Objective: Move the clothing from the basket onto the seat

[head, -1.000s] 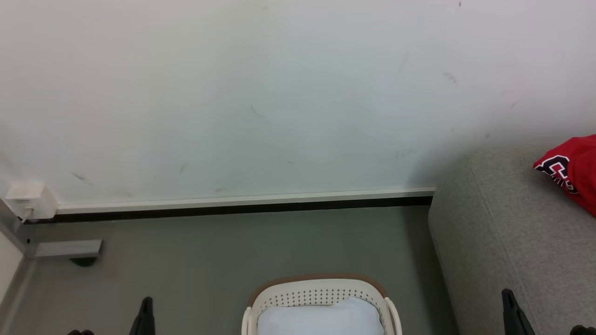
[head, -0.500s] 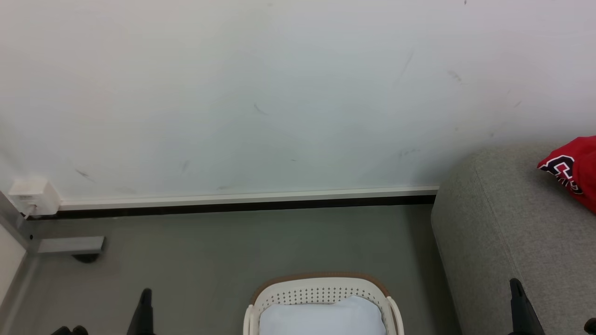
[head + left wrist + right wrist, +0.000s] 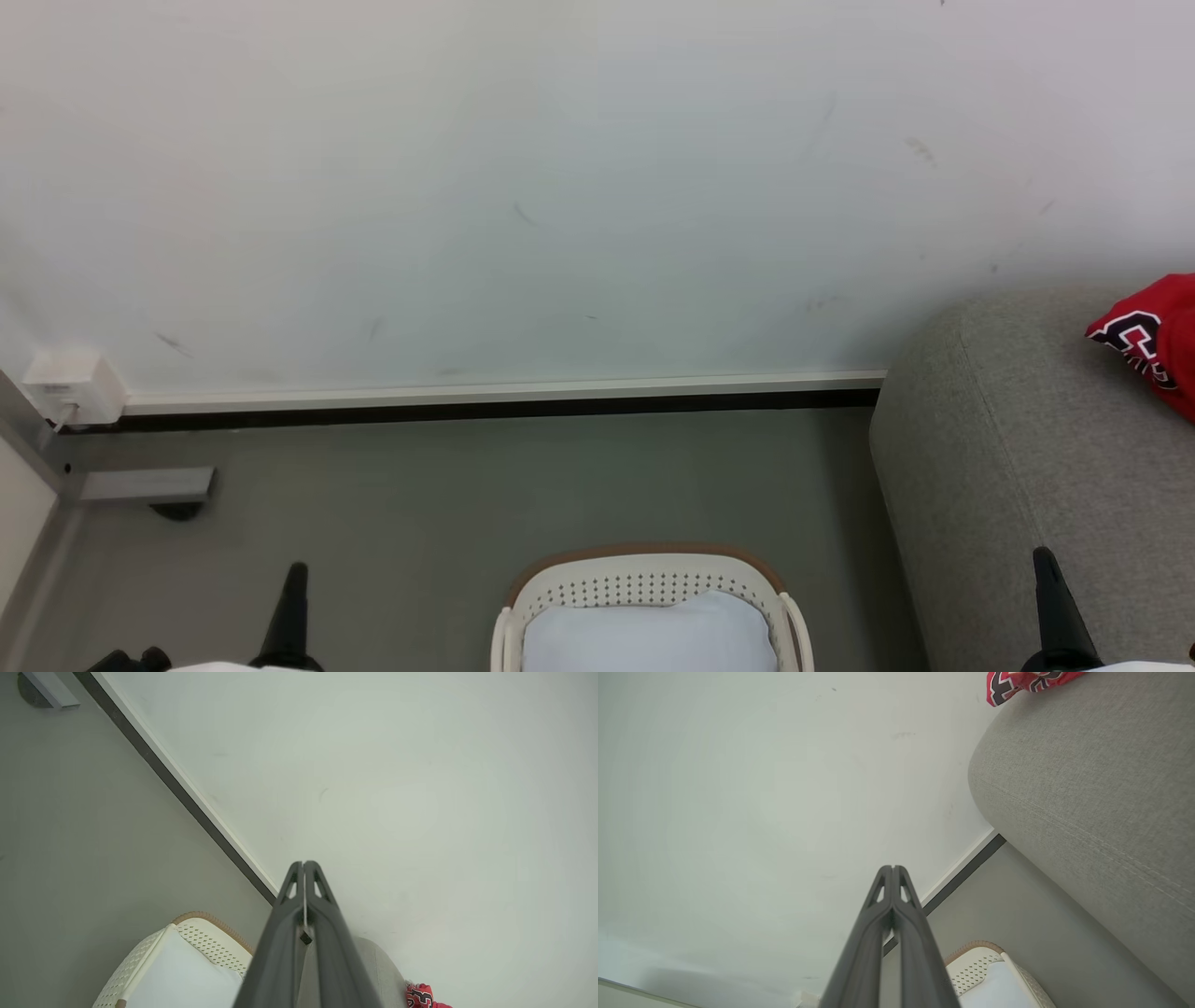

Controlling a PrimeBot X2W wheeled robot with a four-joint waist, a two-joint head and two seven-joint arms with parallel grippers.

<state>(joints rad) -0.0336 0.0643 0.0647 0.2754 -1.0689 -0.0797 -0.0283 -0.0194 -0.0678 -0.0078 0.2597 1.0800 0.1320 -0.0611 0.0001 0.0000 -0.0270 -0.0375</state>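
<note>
The red jersey (image 3: 1153, 341) lies on the sofa (image 3: 1008, 448), well in from its rounded end. The basket (image 3: 644, 567) on the floor (image 3: 420, 504) near that end holds a pale pad (image 3: 649, 637), with no clothing seen there, so the job looks about done. The left pincer (image 3: 303, 865) and right pincer (image 3: 893, 869) are pressed closed, empty.

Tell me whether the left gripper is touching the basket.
Apart. The head view shows a wide strip of grey floor between the shut left gripper and the basket.
</note>
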